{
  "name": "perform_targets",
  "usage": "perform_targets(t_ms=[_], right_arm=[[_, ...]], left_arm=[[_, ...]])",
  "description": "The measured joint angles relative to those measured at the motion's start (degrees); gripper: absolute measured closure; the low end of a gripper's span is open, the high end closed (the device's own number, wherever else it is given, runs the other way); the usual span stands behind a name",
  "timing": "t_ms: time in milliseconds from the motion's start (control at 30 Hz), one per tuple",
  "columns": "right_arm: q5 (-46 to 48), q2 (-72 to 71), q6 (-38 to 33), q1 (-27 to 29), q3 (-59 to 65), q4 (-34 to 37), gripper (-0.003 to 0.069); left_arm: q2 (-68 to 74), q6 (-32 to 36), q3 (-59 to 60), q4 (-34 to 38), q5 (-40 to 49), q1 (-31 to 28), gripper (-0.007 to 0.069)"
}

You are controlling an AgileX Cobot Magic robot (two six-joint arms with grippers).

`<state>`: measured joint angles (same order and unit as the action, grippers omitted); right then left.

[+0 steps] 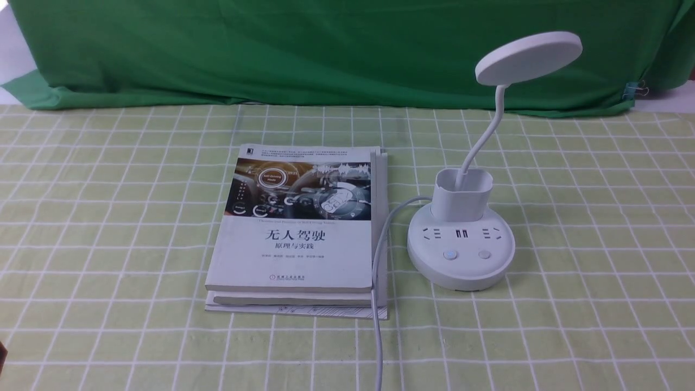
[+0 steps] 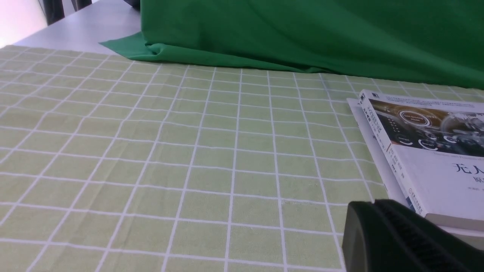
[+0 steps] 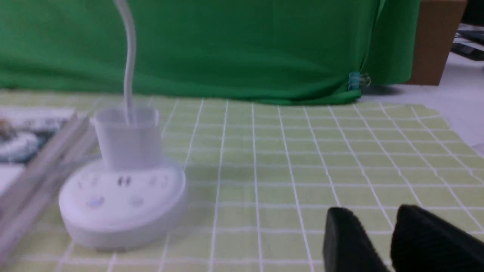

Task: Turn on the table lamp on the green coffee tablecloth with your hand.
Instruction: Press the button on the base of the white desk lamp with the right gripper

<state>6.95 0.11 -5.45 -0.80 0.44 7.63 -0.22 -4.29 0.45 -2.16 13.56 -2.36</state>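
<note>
Right claw (image 3: 374, 223), black fingers (image 3: 348, 241) slightly parted on nothing, hangs well short of the white disc-headed table lamp (image 1: 460, 239) standing ahead of it on the light yellow-green gridded tablecloth (image 1: 597, 244). Its head (image 1: 528, 57) looks unlit and both base buttons (image 1: 450, 254) untouched, so the whole reach and press remain.

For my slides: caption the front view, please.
Table lamp stands beside stacked books on the green coffee tablecloth, cord trailing toward the camera.
</note>
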Motion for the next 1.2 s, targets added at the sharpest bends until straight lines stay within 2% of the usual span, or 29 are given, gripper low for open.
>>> perform_targets(t_ms=[100,167,233,400,433,500,633,833,867,1033,1067,1200], right_arm=[[-4.46,0.00,7.92,0.00,0.00,0.09,0.0415],[-9.13,0.00,17.44,0.00,0.00,0.21,0.0415],[-10.46,0.00,21.49,0.00,0.00,0.22,0.0415],[-11.04,0.00,24.81,0.00,0.00,0.39,0.0424],[-9.70,0.00,25.11,0.00,-0.07,0.39,0.0445],[-4.36,1.42,24.22,-0.14,-2.04,0.39,0.0493],[9.62,12.66,15.91,-2.85,-13.70,0.41,0.0599],[29.91,37.38,4.42,-7.56,-31.68,0.41,0.0626],[29.91,37.38,4.42,-7.56,-32.07,0.41,0.0626],[31.43,59.03,0.55,-11.97,-39.68,0.23,0.0626],[31.26,59.76,0.45,-12.22,-39.97,0.23,0.0626],[29.46,76.24,-1.63,-19.47,-47.88,0.17,0.0626]], left_arm=[[0.00,0.00,0.00,0.00,0.00,0.00,0.0622],[0.00,0.00,0.00,0.00,0.00,0.00,0.0622],[0.00,0.00,0.00,0.00,0.00,0.00,0.0622],[0.00,0.00,0.00,0.00,0.00,0.00,0.0622],[0.00,0.00,0.00,0.00,0.00,0.00,0.0622],[0.00,0.00,0.00,0.00,0.00,0.00,0.0622],[0.00,0.00,0.00,0.00,0.00,0.00,0.0622],[0.00,0.00,0.00,0.00,0.00,0.00,0.0622],[0.00,0.00,0.00,0.00,0.00,0.00,0.0622],[0.00,0.00,0.00,0.00,0.00,0.00,0.0622],[0.00,0.00,0.00,0.00,0.00,0.00,0.0622],[0.00,0.00,0.00,0.00,0.00,0.00,0.0622]])
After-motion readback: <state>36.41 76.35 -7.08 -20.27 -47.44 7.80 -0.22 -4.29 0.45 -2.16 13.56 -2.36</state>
